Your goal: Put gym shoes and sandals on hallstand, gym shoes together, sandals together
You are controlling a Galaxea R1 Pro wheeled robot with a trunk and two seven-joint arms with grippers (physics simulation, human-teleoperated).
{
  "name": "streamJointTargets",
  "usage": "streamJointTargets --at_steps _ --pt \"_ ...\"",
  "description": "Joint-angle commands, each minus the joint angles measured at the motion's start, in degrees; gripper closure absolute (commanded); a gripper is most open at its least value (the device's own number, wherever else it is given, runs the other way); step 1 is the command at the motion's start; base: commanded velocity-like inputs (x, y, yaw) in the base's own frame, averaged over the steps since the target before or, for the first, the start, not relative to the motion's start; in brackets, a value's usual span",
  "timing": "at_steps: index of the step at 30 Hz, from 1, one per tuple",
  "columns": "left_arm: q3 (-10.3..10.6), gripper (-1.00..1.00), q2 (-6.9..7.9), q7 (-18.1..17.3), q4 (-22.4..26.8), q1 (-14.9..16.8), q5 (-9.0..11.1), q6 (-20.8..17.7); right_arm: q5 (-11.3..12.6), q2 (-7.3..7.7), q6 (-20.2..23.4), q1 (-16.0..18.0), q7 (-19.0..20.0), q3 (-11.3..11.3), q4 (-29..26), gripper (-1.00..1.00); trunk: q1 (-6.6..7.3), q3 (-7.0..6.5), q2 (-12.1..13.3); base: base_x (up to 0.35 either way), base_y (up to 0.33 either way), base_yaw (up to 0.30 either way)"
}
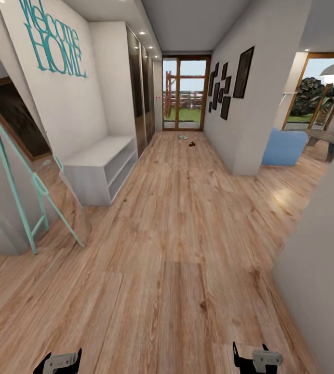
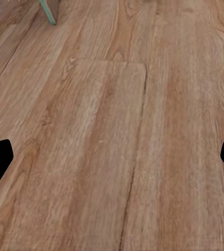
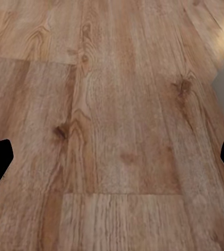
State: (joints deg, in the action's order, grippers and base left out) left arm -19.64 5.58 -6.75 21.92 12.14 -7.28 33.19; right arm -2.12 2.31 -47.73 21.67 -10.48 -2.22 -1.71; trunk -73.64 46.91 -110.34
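Both the left gripper (image 1: pixel 58 362) and right gripper (image 1: pixel 255 358) hang spread wide and empty above the corridor floor (image 1: pixel 177 249). The hallstand (image 1: pixel 102 169) stands at ten o'clock. Small shoes (image 1: pixel 187 140) lie far off at twelve, too tiny to identify.

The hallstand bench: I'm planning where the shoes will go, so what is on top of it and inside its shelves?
Nothing shows on the bench top of the hallstand. Its open shelves look bare at their front edge; the deeper parts cannot be seen from this angle.

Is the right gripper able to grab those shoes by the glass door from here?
Probably not: the right gripper hangs open over bare corridor floor, and the shoes lie far down it, though nothing blocks the way.
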Motion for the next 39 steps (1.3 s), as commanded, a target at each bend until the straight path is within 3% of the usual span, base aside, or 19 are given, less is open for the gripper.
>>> streamJointTargets --at_steps 1,24,39 --pt "-0.49 -1.00 -0.04 -0.29 -0.03 0.06 -0.59 0.21 -0.24 0.00 -0.08 0.03 -0.44 -0.23 0.04 -1.00 -0.03 0.05 -0.02 0.337 0.000 0.000" --pt "-0.71 -1.00 -0.04 -0.22 -0.03 0.06 -0.54 0.18 -0.26 -0.03 -0.08 0.03 -0.51 -0.24 0.06 -1.00 -0.03 0.05 -0.02 0.337 0.000 -0.009" --pt "-0.75 -1.00 -0.04 -0.20 -0.03 0.07 -0.37 0.21 -0.26 -0.04 -0.08 0.03 -0.51 -0.24 0.04 -1.00 -0.03 0.05 -0.02 0.337 0.000 -0.243"
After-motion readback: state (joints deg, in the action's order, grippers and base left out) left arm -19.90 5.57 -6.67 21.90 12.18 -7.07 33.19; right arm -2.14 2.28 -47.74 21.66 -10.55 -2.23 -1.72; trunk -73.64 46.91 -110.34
